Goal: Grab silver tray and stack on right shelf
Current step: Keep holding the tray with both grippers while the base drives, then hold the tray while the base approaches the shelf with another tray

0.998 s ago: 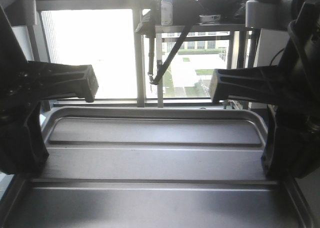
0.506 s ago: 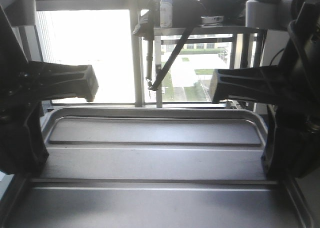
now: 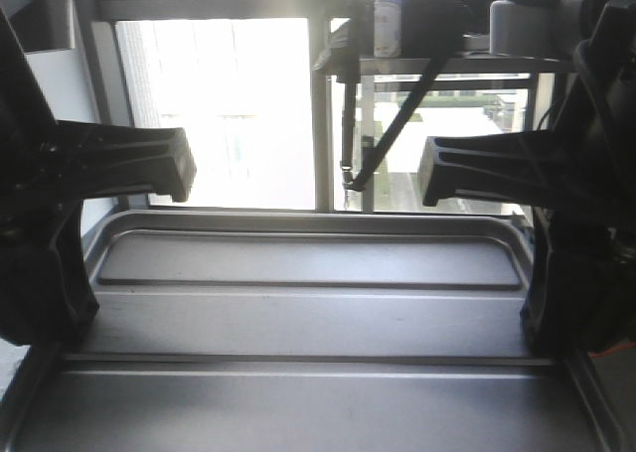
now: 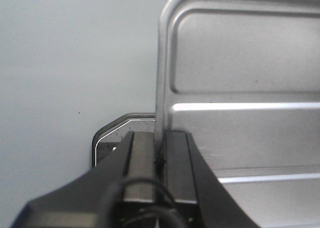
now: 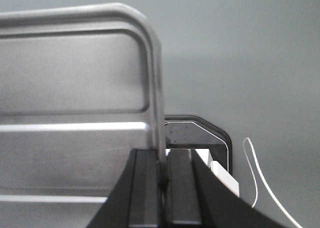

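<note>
The silver tray (image 3: 308, 318) is filling the whole lower half of the front view, lying flat and level, its two long ridges running from left to right across the floor and its raised rim curving round at the far corners; it is hanging between the two arms, off any surface that I can see.

The left gripper (image 4: 160, 153) is sitting at the bottom centre of its wrist view, its two dark fingers (image 4: 142, 158) drawn narrow and pinching the tray's left rim between them, one outside the rim and one inside; the tray is stretching away to the upper right of that picture, over plain grey floor (image 4: 75, 62); a dark plate (image 4: 117, 133) with a pale edge line is showing just under the rim at lower left.

The right gripper (image 5: 162, 163) is doing the same at the bottom centre of its own view, jaws close together and clamped on the tray's right rim, the tray spreading to the upper left; a thin white cable (image 5: 265, 183) is looping across the floor at lower right.

Beyond the tray, a bright window (image 3: 229, 114) is taking up the upper middle of the front view; a white bottle (image 3: 388, 20) is standing on a high ledge (image 3: 457, 65) at upper right, and a dark strap (image 3: 397, 114) is hanging down from there.
</note>
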You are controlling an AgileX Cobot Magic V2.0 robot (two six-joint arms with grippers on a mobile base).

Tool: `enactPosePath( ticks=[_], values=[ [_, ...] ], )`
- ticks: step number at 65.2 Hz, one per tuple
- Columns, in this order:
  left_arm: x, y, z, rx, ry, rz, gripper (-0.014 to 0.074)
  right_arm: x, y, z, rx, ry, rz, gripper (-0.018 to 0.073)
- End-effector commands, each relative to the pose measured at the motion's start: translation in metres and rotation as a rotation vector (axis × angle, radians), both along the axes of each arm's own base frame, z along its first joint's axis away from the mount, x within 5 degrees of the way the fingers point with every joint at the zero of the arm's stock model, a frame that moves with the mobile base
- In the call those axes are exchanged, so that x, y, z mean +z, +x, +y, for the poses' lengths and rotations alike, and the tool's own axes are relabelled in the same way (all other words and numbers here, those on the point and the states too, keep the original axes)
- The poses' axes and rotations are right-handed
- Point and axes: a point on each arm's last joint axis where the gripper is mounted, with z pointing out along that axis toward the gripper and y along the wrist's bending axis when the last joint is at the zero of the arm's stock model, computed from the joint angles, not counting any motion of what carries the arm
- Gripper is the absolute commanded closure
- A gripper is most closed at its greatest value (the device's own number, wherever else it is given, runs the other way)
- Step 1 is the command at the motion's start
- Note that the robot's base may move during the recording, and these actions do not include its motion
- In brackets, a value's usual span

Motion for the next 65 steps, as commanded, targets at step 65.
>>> enactPosePath(
  ticks=[65],
  values=[
    [0.0127,-0.0012,0.0004,-0.006,-0.029,-0.034,0.0697,0.0144,0.0033,-0.0006,0.007,0.029,-0.072,0.0501]
  ],
)
